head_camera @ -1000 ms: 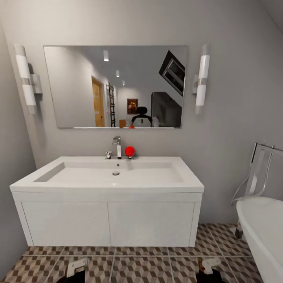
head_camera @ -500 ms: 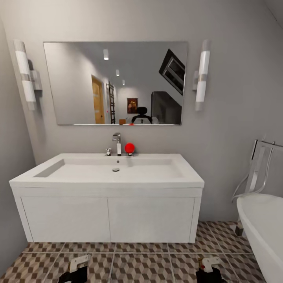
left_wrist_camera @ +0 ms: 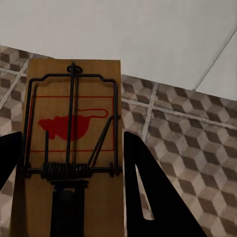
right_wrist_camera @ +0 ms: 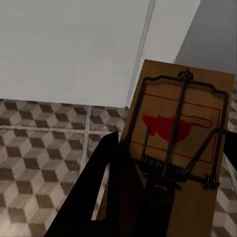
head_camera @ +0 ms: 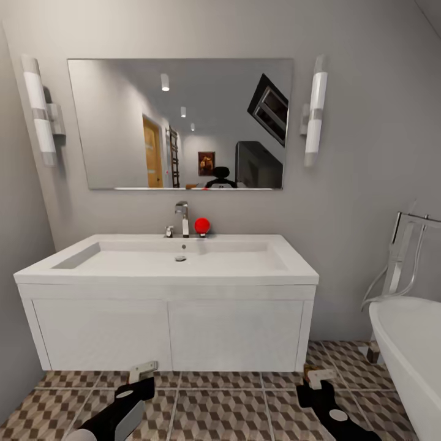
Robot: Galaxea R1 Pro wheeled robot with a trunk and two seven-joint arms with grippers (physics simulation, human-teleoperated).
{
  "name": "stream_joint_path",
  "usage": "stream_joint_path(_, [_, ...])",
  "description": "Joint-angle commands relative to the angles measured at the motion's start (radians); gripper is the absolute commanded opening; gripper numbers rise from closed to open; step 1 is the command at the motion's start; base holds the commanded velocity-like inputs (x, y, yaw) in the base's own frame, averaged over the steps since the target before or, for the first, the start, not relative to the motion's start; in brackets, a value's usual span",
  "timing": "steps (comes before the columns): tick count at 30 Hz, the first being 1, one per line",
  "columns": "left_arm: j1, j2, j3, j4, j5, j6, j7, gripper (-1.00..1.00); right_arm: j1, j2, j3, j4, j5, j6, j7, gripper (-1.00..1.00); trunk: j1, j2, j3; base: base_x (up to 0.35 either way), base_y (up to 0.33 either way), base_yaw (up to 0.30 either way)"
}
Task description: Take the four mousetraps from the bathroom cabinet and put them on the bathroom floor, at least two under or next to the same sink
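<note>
Both arms are carrying a trap each, facing the sink (head_camera: 165, 263) vanity. L gripper (head_camera: 142, 372) is pinching a mousetrap (left_wrist_camera: 71, 148) by its rear end, board's long axis running fwd along the fingers, toward the vanity's lower front edge. R gripper (head_camera: 317, 377) is pinching the second mousetrap (right_wrist_camera: 180, 128) the same way, pointing at the vanity's right front corner. Both traps are hanging above the bathroom floor (head_camera: 220, 413), not yet resting on it. L looks slightly nearer the vanity base, so prob. the coming move is straight down and release, tiles lying directly below each trap.
</note>
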Motion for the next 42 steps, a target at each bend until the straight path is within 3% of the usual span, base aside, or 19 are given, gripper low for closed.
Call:
stream_joint_path(1, [-0.001, 0.001, -0.009, -0.003, 0.005, 0.002, 0.009, -1.00, -0.001, 0.000, 0.008, 0.000, -0.008, -0.003, 0.000, -1.00, 0.004, -0.008, -0.004, 0.000, 0.000, 0.000])
stream_joint_path(42, [-0.001, -0.005, -0.011, 0.001, 0.004, 0.001, 0.029, -1.00, -0.001, 0.000, 0.013, 0.000, -0.006, -0.004, 0.003, -1.00, 0.161, -0.295, -0.133, 0.042, 0.000, 0.000])
